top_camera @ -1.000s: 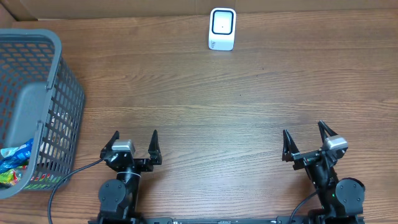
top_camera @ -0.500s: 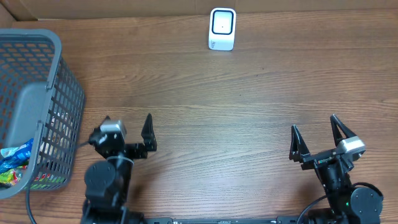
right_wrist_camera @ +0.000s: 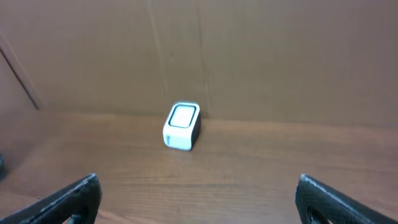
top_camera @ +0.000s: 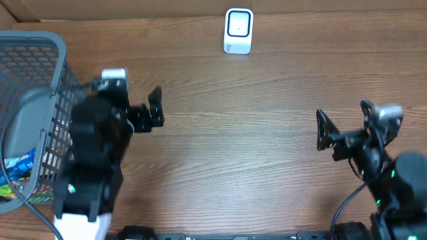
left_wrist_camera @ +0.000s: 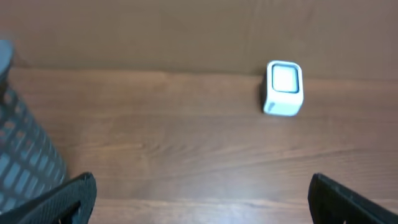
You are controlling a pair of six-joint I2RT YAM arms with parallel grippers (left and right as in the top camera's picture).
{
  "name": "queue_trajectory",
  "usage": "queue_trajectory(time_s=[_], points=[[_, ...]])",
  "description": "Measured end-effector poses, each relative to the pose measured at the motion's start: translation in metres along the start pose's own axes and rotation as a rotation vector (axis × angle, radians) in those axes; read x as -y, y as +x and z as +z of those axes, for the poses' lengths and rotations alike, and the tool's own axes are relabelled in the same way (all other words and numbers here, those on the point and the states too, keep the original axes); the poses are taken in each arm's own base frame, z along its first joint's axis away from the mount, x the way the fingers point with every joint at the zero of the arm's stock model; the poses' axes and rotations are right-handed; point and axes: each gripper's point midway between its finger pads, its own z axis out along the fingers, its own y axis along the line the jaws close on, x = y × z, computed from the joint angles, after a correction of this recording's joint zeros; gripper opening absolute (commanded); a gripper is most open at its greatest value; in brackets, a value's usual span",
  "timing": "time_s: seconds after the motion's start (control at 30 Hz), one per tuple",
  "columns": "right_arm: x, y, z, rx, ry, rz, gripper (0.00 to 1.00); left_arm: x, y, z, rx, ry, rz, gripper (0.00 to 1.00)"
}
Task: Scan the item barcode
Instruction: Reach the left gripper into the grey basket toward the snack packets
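Overhead view, clock face on the table.

- Barcode scanner (top_camera: 238,31): white, upright, at 12 o'clock near the far edge, screen facing the arms. It shows in both wrist views, ahead of the fingers and well apart from them.
- Grey mesh basket (top_camera: 47,87): at 9 o'clock.
- Item (top_camera: 16,175): colourful packaging, blue, green and red, lying in the bottom of the basket at about 8 o'clock. Possibly more than one packet; the mesh and the arm's blur make it hard to tell.
- Left gripper (left_wrist_camera: 202,180): jaws spread fully, nothing between them, just beside the basket's right wall.
- Right gripper (top_camera: 341,110): at 3 o'clock, jaws equally wide, holding nothing, above bare wooden table (top_camera: 227,140).
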Motion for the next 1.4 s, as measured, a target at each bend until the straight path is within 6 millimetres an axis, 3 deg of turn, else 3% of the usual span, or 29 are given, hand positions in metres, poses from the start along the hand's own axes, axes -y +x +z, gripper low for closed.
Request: queue_trajectory(time_s=[0.2, 0.4, 0.67, 0.8, 0.9, 1.03, 1.13, 1.23, 1.4], points=[[0.002, -0.016, 0.021, -0.206, 0.013, -0.014, 1.0, 0.013, -0.041, 0.002, -0.15, 0.063, 0.022, 1.0], [0.007, -0.006, 0.047, -0.453, 0.025, 0.01, 1.0, 0.022, -0.067, 0.003, -0.227, 0.137, -0.007, 1.0], [0.008, 0.036, 0.082, -0.638, 0.009, 0.099, 1.0, 0.034, -0.049, 0.031, -0.334, 0.214, -0.012, 1.0], [0.002, 0.046, 0.09, -0.679, -0.03, 0.135, 1.0, 0.024, -0.044, 0.045, -0.37, 0.209, -0.051, 1.0], [-0.001, 0.049, 0.09, -0.69, -0.046, 0.15, 1.0, -0.013, -0.055, 0.039, -0.348, 0.129, -0.145, 0.92], [-0.003, 0.049, 0.09, -0.69, -0.058, 0.159, 1.0, -0.097, -0.066, 0.007, -0.297, -0.109, -0.37, 0.91], [-0.004, 0.049, 0.09, -0.691, -0.061, 0.161, 1.0, -0.162, -0.05, -0.026, -0.296, -0.332, -0.548, 0.94], [-0.004, 0.049, 0.09, -0.691, -0.061, 0.162, 1.0, -0.201, -0.025, -0.054, -0.333, -0.511, -0.684, 1.0], [-0.005, 0.049, 0.09, -0.691, -0.064, 0.162, 1.0, -0.241, 0.004, -0.085, -0.353, -0.712, -0.84, 1.0]])
